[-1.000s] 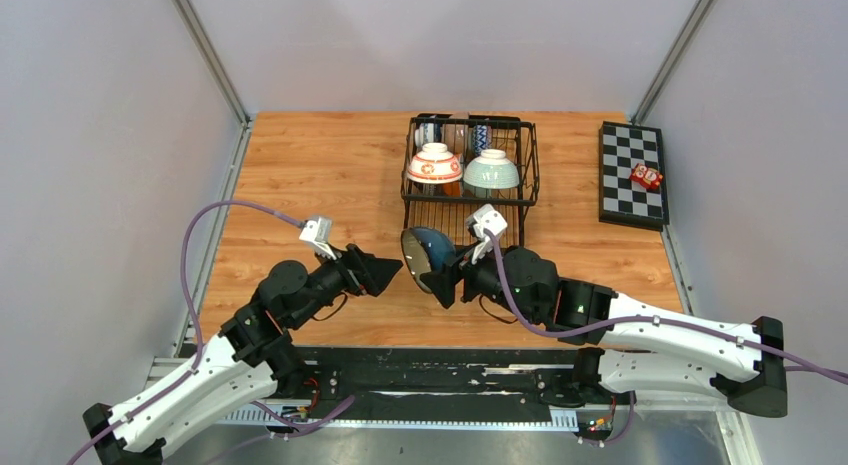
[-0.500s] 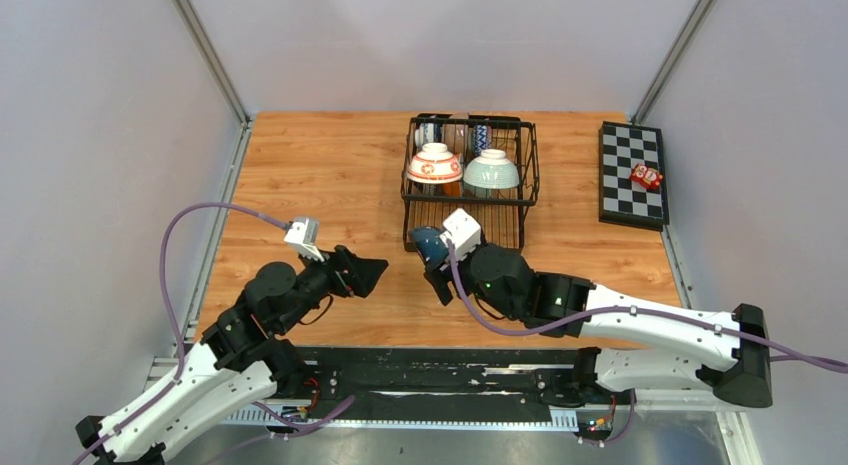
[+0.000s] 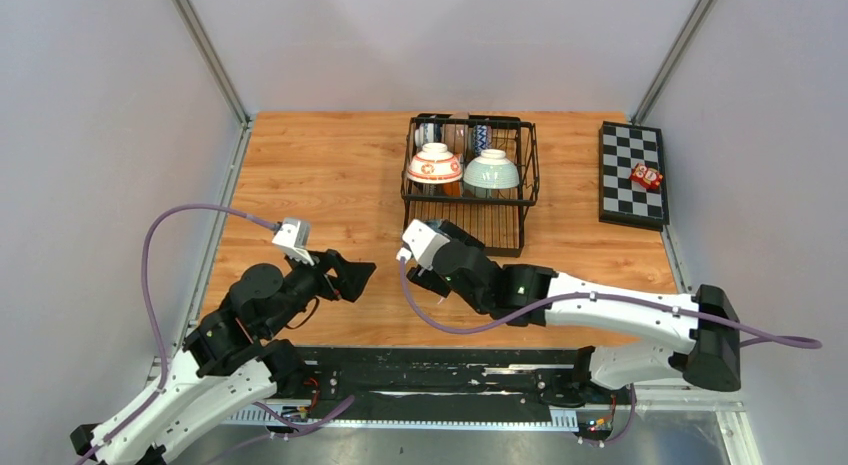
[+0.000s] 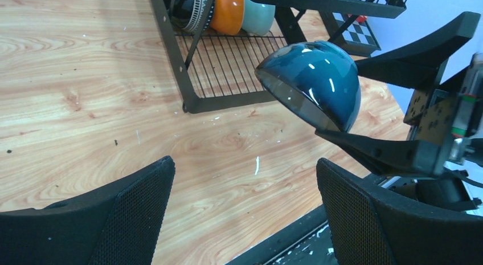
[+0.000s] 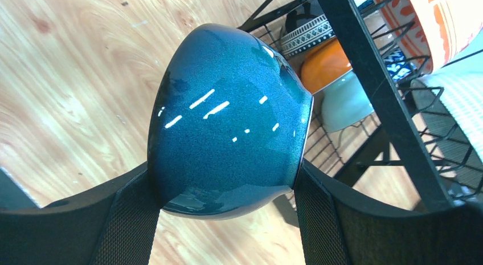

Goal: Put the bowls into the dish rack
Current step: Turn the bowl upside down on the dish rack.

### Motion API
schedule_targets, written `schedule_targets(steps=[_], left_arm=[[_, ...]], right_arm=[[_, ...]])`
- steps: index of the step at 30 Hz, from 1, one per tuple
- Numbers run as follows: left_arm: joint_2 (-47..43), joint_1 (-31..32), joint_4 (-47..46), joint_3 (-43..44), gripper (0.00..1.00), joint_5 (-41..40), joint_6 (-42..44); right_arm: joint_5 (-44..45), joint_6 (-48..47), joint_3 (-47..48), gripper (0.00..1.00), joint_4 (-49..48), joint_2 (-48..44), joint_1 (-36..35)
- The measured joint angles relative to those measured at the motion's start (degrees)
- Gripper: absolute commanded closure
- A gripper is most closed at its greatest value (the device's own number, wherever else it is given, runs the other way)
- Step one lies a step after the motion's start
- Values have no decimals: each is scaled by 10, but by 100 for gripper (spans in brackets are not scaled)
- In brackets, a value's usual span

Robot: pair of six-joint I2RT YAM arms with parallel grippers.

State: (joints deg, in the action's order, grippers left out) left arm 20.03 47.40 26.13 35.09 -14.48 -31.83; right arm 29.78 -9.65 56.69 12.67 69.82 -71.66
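Note:
A dark blue bowl (image 5: 228, 122) is tipped on its side well above the table, with my right gripper (image 5: 225, 182) shut on it, one finger at the rim and one at the base. It hangs beside the front left corner of the black dish rack (image 3: 470, 190). In the top view my right gripper (image 3: 424, 273) hides the bowl. The rack's raised basket holds a red-patterned bowl (image 3: 434, 165) and a pale green bowl (image 3: 491, 170); an orange bowl (image 4: 228, 11) stands in the lower tier. My left gripper (image 3: 352, 278) is open, empty, left of the blue bowl (image 4: 316, 82).
A checkered board (image 3: 632, 185) with a small red object (image 3: 646, 176) lies at the right edge of the table. The rack's corner post (image 5: 370, 77) stands close to the held bowl. Bare wood (image 3: 320, 175) stretches left of the rack.
My right arm has turned with the blue bowl, so the wrist now covers it from above. My left arm has pulled back to the left, still open.

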Motion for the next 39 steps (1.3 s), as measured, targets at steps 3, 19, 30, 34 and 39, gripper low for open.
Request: schedule_targets(steps=[3,19,30,34,39], left_arm=[[-5,0,13,6,5,-2,13],[-26,0,103,81,5,-13,75],[-52,0,134,88,3,-17,111],[-65,0,134,88,3,-19,115],[-66,0,134,84,3,-19,118]], right_arm=[[19,-40,9,98,2,24,0],[119,-244,56,98,-16,195,0],[116,-287,95,98,2,258,17],[111,-287,108,98,23,268,25],[101,-284,111,97,47,276,36]])
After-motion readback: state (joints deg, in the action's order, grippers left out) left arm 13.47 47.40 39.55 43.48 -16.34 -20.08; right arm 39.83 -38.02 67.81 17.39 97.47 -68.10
